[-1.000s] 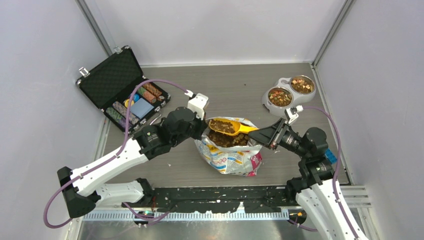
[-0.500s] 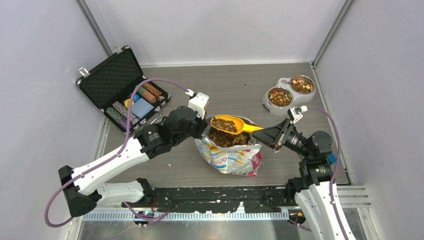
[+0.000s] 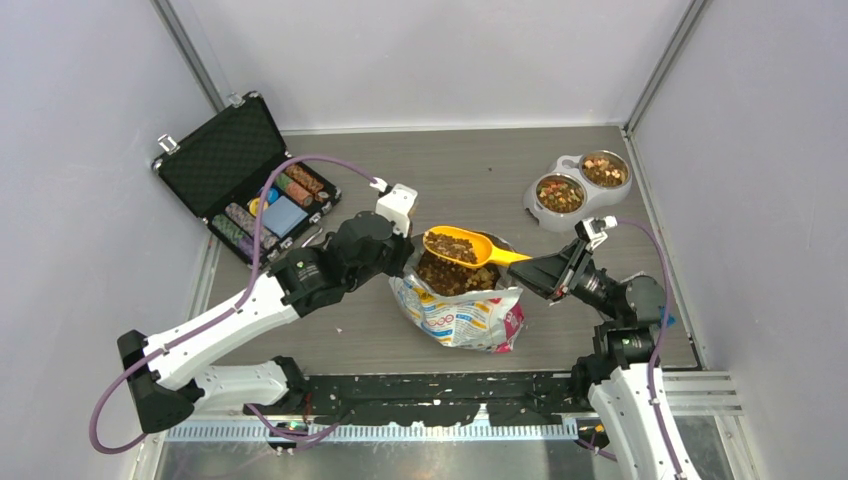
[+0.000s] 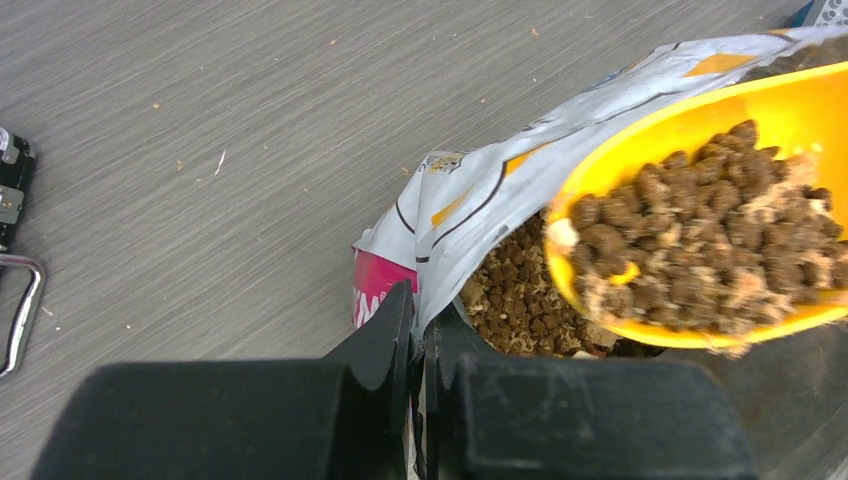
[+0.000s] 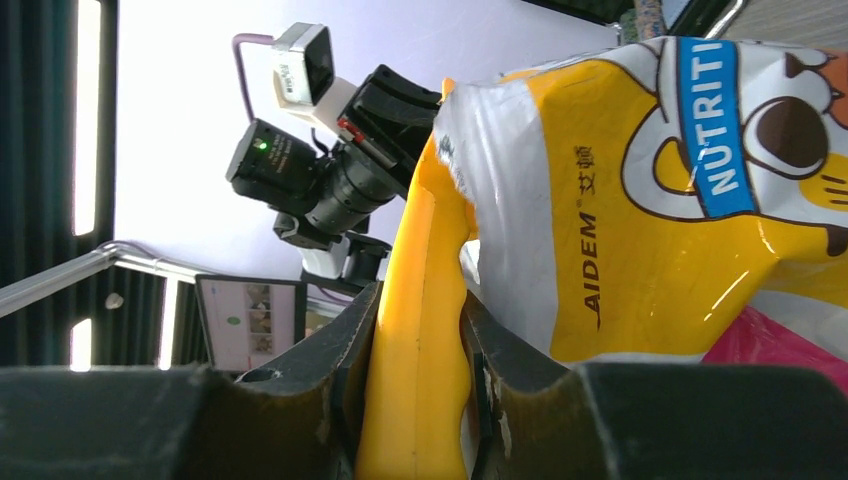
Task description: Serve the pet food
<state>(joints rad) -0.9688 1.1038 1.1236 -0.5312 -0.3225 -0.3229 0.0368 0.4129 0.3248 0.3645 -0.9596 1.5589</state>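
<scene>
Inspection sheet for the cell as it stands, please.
Surface: grey wood-grain table, few crumbs.
Job's things: brown kibble fills yellow plastic scoop above open printed foil bag; grey double bowl holds kibble in both cups.
Clutter: open black case of poker chips, far left.
Grippers: left gripper shut on bag rim; right gripper shut on scoop handle.
Cables: purple cables loop over both arms, clear of the scoop.
Surroundings: plain white walls; a screen, strip lights and dark background beyond.

Foil bag (image 5: pixel 650 240) printed "AIDEM", blue band "NUTRITI"

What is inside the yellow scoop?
Brown kibble, heaped with pale crumbs, held over the open bag by the right gripper. The pile covers the floor of the scoop.
</scene>
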